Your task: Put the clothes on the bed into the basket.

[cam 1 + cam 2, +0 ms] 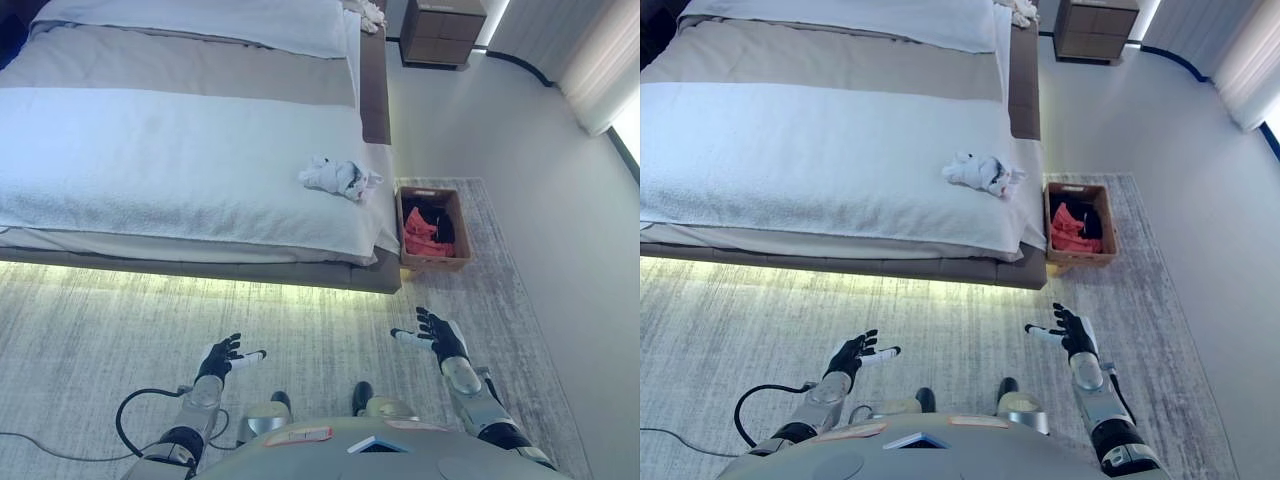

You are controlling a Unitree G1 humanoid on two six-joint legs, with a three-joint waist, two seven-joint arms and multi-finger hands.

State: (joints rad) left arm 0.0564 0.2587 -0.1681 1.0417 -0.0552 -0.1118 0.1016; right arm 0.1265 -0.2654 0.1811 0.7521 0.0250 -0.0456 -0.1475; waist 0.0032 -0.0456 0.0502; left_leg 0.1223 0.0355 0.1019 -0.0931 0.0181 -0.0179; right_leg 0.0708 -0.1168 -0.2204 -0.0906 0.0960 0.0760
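A crumpled white and grey garment (pixel 339 178) lies near the right edge of the bed (pixel 150 150). On the rug beside the bed's corner stands a brown basket (pixel 433 229) holding red and black clothes (pixel 424 233). My left hand (pixel 222 358) hovers over the rug at lower left, open and holding nothing. My right hand (pixel 437 337) is raised at lower right, fingers spread and open, well short of both the bed and the basket.
A grey rug (pixel 90 330) covers the floor in front of the bed. A wooden nightstand (pixel 442 32) stands at the top right by the headboard. Another pale bundle (pixel 368 14) lies at the bed's far corner. Smooth pale floor (pixel 520 130) stretches to the right.
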